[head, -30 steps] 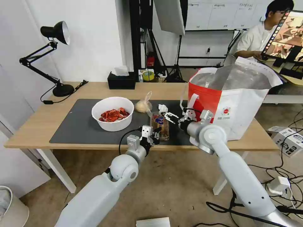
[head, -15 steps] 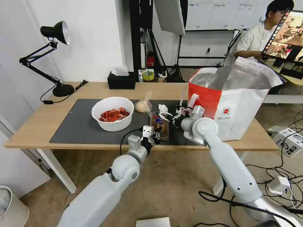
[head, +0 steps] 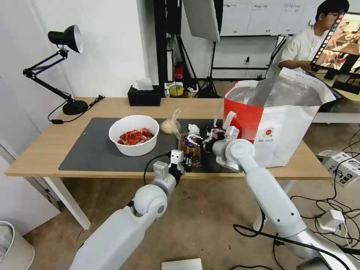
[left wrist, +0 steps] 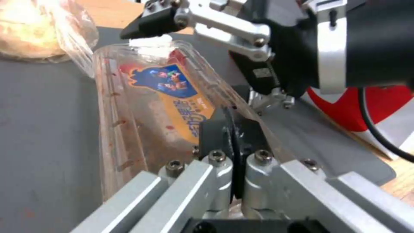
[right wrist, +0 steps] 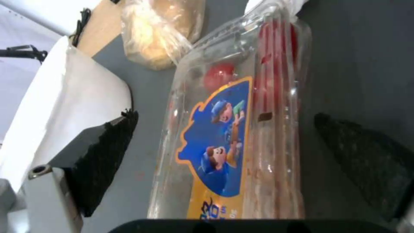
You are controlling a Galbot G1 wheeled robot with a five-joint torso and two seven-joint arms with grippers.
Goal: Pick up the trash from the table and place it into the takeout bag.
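Tray: the clear hinged plastic tray [head: 190, 150] lies flat on the dark grey mat [head: 90, 150], at the near edge of the table [head: 45, 150], between the white bowl and the takeout bag. Its blue and orange label faces up.
Left gripper: the left gripper [left wrist: 235, 142] sits at the tray's near end, its 2 fingers pressed together on the thin clear rim of the tray, so it reads as clamped on that edge.
Right gripper: the right gripper [right wrist: 224, 152] has swung inward from beside the bag over the last second and now hangs over the tray's far half, fingers spread wide with 1 pad on each side of the tray, neither touching it.
Change: only the right arm has moved; the tray, the bowl and the left arm sit where they were.
Meaning: judging by the straddle, a 2-handed lift of the tray is being set up, with the closing of the right fingers not yet done.
Other trash: the white bowl of crayfish shells [head: 134, 135], the knotted clear bag [head: 170, 125] and the crumpled tissue [head: 193, 128] rest on the mat, untouched.
Takeout bag: the takeout bag [head: 279, 120] stands open on the table's right end, just beside the right arm.
Progress: in my judgement none of the 4 pieces is in the bag yet.
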